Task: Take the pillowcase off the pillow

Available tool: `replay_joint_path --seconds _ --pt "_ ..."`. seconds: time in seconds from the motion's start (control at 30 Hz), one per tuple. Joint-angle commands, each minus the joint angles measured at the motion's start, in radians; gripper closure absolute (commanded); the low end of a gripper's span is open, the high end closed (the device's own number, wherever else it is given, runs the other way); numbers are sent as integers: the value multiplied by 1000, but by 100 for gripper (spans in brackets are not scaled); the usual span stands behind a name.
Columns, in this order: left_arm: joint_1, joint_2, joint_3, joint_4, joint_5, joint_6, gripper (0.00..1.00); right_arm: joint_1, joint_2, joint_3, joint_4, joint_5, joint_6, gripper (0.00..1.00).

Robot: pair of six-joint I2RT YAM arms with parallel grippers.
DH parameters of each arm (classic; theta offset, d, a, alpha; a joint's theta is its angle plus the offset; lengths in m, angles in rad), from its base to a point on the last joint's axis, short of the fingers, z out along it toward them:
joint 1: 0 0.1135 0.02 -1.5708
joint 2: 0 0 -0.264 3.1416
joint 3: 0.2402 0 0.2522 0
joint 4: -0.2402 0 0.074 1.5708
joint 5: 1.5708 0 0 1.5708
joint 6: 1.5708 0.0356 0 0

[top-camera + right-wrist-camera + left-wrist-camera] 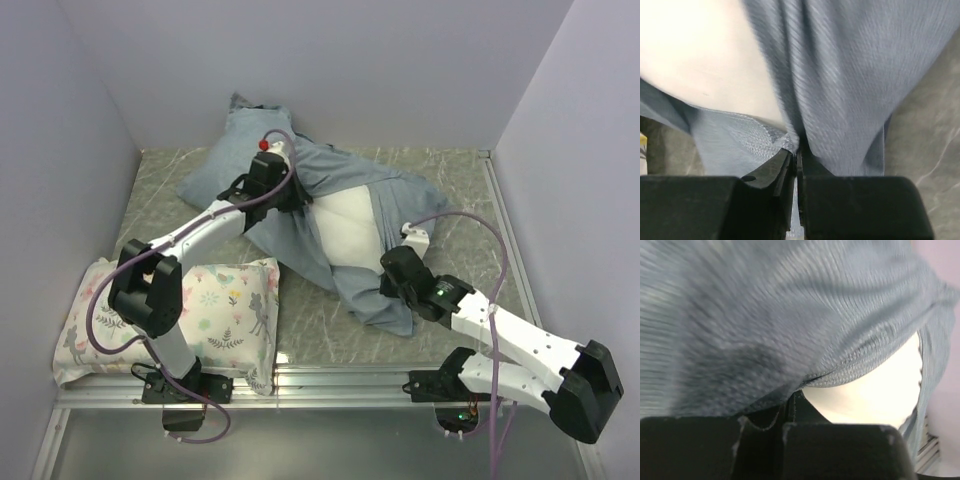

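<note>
The left gripper (791,402) is clenched on the hem of the pillowcase (400,190). The right gripper (797,151) pinches a fold at its nearer edge. The pillowcase sprawls across the marbled table (455,175), half covering the white pillow (345,228) bared between the arms. A floral pillow (225,305) lies near-left, apart.

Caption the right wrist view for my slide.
Right gripper pinches the slate-blue pillowcase hem beneath the exposed white pillow, marbled table at right.
</note>
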Motion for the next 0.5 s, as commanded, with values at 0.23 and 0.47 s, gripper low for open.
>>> replay_joint_path --seconds 0.23,0.47 --pt "201 -87 2 73 142 -131 100 -66 65 -140 114 -150 180 92" --pt "164 -81 -2 -11 133 -73 72 -81 169 -204 303 -236 246 97"
